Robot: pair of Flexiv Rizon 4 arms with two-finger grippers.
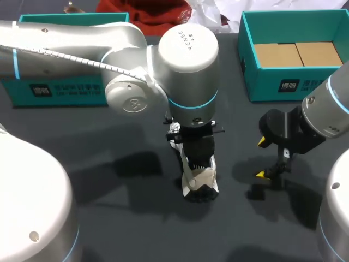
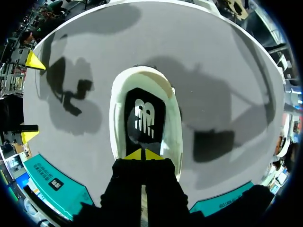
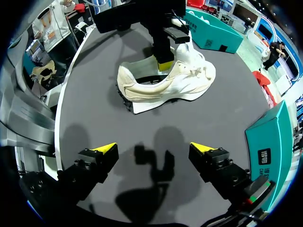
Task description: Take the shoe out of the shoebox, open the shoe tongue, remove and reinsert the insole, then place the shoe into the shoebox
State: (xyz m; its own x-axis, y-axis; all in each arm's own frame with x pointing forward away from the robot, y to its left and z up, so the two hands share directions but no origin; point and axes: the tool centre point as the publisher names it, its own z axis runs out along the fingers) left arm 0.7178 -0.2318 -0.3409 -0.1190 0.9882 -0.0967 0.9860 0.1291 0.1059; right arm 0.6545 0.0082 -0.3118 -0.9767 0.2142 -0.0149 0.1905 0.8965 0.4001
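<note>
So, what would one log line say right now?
shoe: on table, out of box | left fingers: shut, in shoe at insole | right fingers: open, beside shoe

Overhead, the left arm [image 1: 109, 60] hides most of the shoe [image 1: 200, 183] — also its claw [image 2: 142, 154] (tips especially).

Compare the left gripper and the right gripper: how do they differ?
The left gripper has its yellow tips pressed together; the right gripper has its tips spread wide. The left gripper is down in the white shoe, at the black insole; the right gripper hangs over bare table beside the shoe, holding nothing. Both have black fingers with yellow tips.
</note>
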